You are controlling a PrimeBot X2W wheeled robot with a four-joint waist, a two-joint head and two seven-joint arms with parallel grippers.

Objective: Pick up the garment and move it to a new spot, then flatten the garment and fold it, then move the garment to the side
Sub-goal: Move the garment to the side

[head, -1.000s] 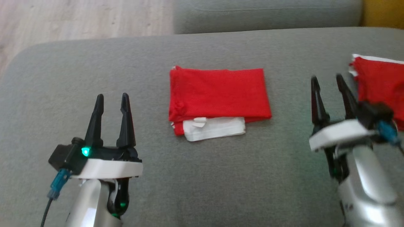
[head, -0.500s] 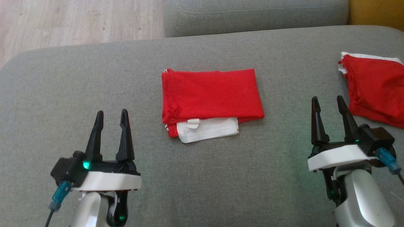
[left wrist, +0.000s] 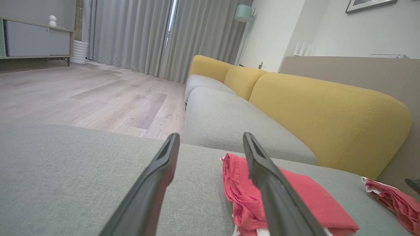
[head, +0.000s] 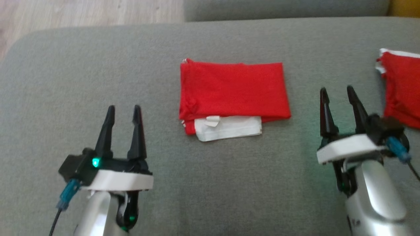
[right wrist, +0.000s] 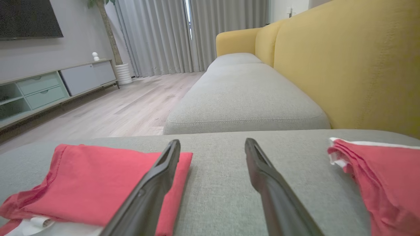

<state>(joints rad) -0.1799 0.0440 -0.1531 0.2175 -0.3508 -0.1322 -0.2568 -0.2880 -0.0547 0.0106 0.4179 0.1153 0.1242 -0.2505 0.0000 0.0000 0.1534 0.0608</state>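
Only the view has shifted; the folded garment point(head: 234, 90) lies unmoved in the middle of the cushion point(head: 65, 65). The left gripper point(head: 124, 108) and right gripper point(head: 336, 88) hang open and empty, so moving it aside likely remains.

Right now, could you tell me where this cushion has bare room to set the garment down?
Widest bare patch: the cushion left of the folded garment, out to its rounded edge. A narrower strip lies between that and the second red garment. The right end is crowded.
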